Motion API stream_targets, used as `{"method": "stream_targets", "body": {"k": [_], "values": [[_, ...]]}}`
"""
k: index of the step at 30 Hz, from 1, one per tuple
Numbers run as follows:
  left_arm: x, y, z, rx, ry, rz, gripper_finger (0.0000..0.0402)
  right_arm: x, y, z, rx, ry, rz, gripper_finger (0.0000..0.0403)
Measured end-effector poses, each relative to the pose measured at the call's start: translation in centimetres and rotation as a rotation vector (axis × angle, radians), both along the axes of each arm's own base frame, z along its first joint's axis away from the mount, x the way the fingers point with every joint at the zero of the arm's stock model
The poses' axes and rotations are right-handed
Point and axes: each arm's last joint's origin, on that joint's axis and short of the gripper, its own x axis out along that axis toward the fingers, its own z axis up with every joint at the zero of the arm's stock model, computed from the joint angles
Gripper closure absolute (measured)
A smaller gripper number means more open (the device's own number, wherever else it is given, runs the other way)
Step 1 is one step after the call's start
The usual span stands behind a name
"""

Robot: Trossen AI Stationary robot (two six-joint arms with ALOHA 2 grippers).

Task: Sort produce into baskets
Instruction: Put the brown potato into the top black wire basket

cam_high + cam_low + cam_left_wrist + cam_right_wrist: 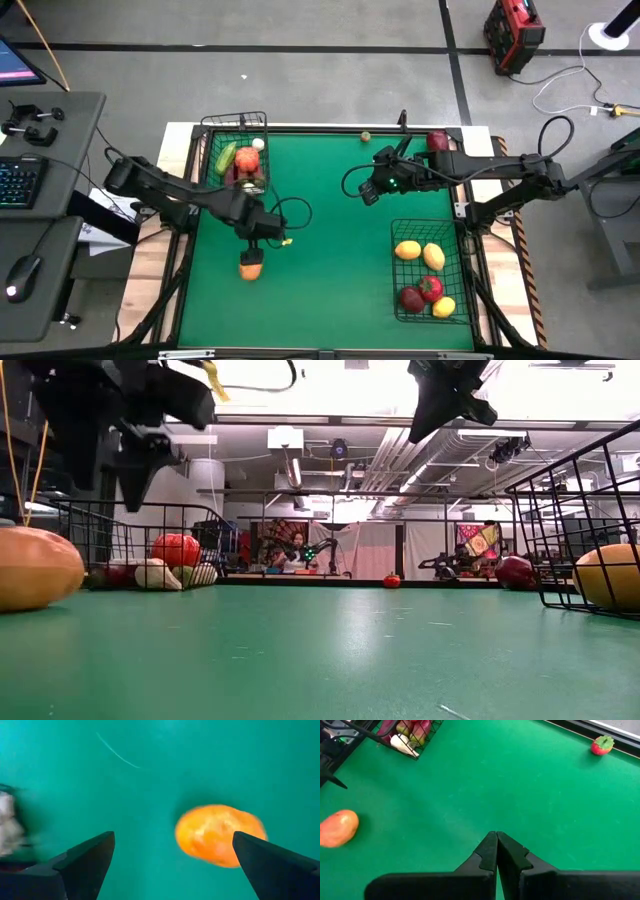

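Note:
An orange piece of produce [251, 267] [220, 835] lies on the green table near its near left. My left gripper [254, 246] [172, 862] hangs open above it, pointing down; the piece shows close to one finger [272, 867], untouched. The smaller basket [262, 124] at the far left holds green, red and white produce. The longer basket [397, 268] at the near right holds yellow and red produce. My right gripper [368, 192] [496, 842] is shut and empty above the table's middle.
A dark red piece [437, 140] and a small round piece [366, 136] lie by the far edge. The small round piece is red with a green top [601, 745]. Open green table lies between the two baskets.

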Motion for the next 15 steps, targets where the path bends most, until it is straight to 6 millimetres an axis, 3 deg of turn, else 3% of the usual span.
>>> {"method": "stream_targets", "body": {"k": [3,10,15], "values": [[0.0,-0.6,0.1,0.085,-0.043,-0.002,0.0008,0.0,0.0,0.0,0.0,-0.002,0.0,0.0402],[0.6,-1.4,-0.2,-0.012,-0.073,0.194,0.0009,0.0,0.0,0.0,0.002,-0.003,-0.003,0.0402],[-0.1,-3.7,-0.2,0.007,-0.083,-0.111,0.0009,0.0,0.0,0.0,0.001,-0.002,-0.002,0.0402]]}}
